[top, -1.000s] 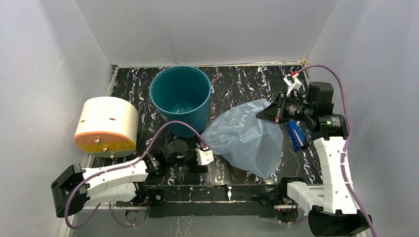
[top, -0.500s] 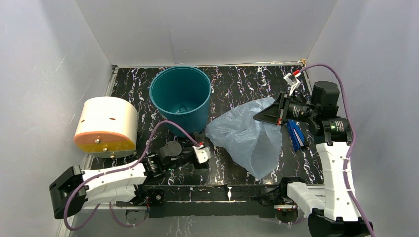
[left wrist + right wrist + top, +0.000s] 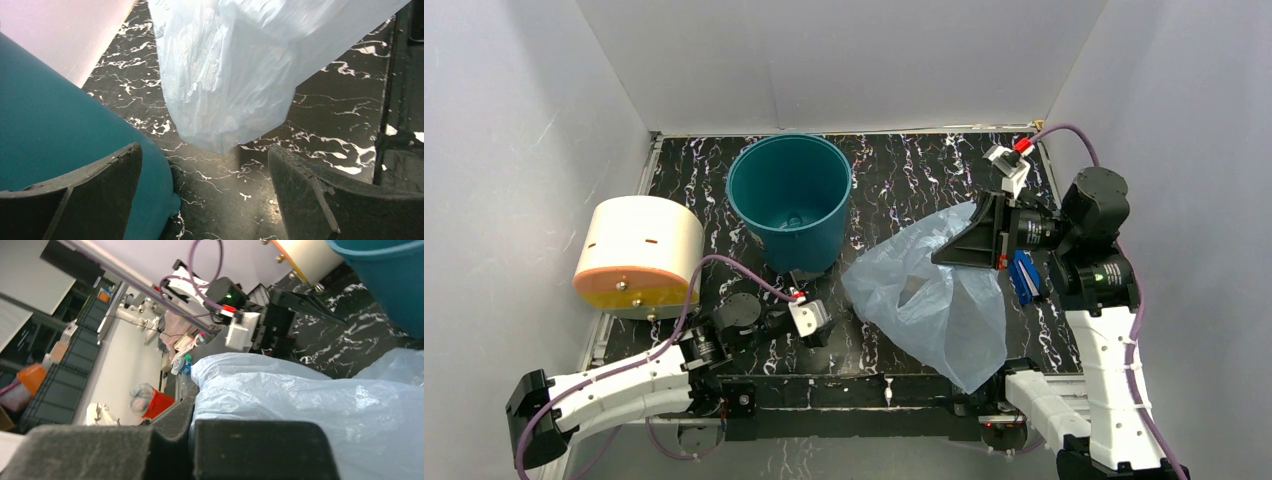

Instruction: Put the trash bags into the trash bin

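Note:
The light-blue translucent trash bag (image 3: 924,300) hangs from my right gripper (image 3: 944,255), which is shut on its upper edge right of the bin. In the right wrist view the fingers (image 3: 194,430) are pinched on the crinkled plastic (image 3: 300,405). The teal trash bin (image 3: 790,195) stands upright and open at the back centre. My left gripper (image 3: 822,310) is above the table between the bin's base and the bag, open and empty. In the left wrist view its jaws (image 3: 204,150) stand wide apart, with the bin wall (image 3: 60,125) at left and the bag's lower end (image 3: 225,85) just ahead.
A cream cylinder with an orange end (image 3: 636,250) lies at the left, beside the bin. A small blue object (image 3: 1022,275) lies on the table by the right arm. Grey walls close in the left, back and right sides.
My right gripper has lifted the bag, so it hangs more freely and reaches toward the front edge. My left gripper has risen, staying beside the bag.

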You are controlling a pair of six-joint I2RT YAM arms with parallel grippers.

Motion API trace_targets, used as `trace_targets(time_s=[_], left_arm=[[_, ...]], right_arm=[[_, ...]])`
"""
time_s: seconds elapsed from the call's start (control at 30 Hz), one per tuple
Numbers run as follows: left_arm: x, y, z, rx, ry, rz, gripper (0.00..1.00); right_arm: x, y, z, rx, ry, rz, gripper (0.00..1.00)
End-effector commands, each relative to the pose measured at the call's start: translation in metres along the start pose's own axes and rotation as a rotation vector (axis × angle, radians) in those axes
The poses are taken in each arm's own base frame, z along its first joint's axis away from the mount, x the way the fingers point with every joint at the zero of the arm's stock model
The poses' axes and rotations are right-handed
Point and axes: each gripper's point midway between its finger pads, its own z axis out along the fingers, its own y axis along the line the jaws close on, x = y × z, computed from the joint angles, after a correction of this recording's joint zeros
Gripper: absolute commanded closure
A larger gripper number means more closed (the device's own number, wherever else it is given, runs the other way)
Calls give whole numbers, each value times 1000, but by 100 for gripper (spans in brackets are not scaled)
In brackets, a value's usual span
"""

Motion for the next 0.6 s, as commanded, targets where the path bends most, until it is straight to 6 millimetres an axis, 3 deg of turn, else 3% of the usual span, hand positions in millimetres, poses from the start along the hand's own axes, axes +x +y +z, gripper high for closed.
trace_targets(time_s=[0.0, 0.07, 0.13, 0.27, 0.33, 0.4, 0.47, 0.57], left_arm=[[-16, -9, -2, 75, -30, -13, 6], [-21, -12, -2, 100, -38, -15, 6], [-24, -15, -3, 122, -37, -22, 6], [-34, -25, -9, 186, -61, -48, 6], [-32, -32, -11, 228, -50, -57, 6], [-23, -39, -10, 258, -17, -61, 6], [-13, -45, -5, 279, 19, -61, 6], [1, -52, 6, 317, 84, -47, 6]], right_arm=[[1, 54, -6, -125, 57, -150, 100], [-3, 57, -5, -114, 32, -190, 100], [-10, 36, -1, -56, -1, -152, 100], [-17, -75, 7, 236, -66, 82, 100], [-14, -143, -1, 460, -112, 184, 100], [-9, -192, -14, 615, -134, 249, 100], [-3, -222, -22, 665, -134, 317, 100], [4, -245, -34, 676, -121, 400, 100]])
